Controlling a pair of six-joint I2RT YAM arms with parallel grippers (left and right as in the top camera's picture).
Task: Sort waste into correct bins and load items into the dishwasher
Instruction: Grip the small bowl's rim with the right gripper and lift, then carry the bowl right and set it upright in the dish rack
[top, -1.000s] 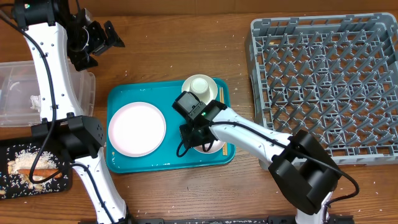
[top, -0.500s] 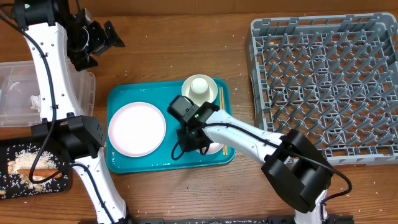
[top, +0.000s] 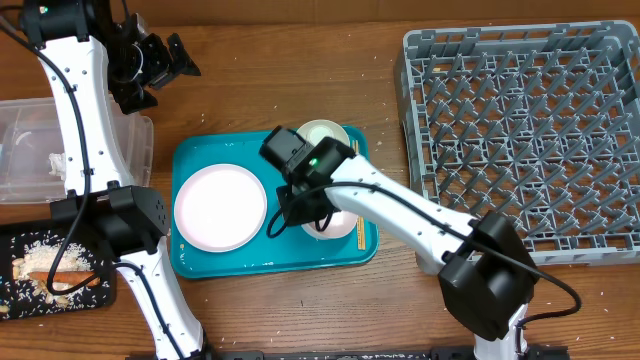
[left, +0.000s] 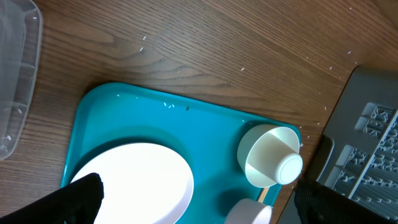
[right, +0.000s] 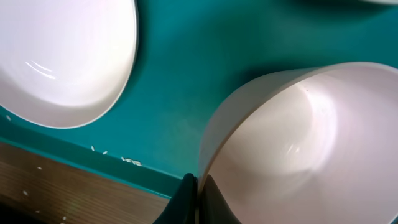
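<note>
Over the last second the right claw has shifted left and shut tightly on the rim of the bowl, which is lifted just above the teal tray. Such an edge pinch probably serves to carry it to the dishwasher. Meanwhile the left claw hangs wide open and empty over the worktop, out of the way.

Serving tray: teal.
Plate, bowl, cup: plain white.
Rack: grey, peg grid.
Surface: brown wood grain.
Tub: clear.
Flat tray: black, flecked with whitish scraps.
</note>
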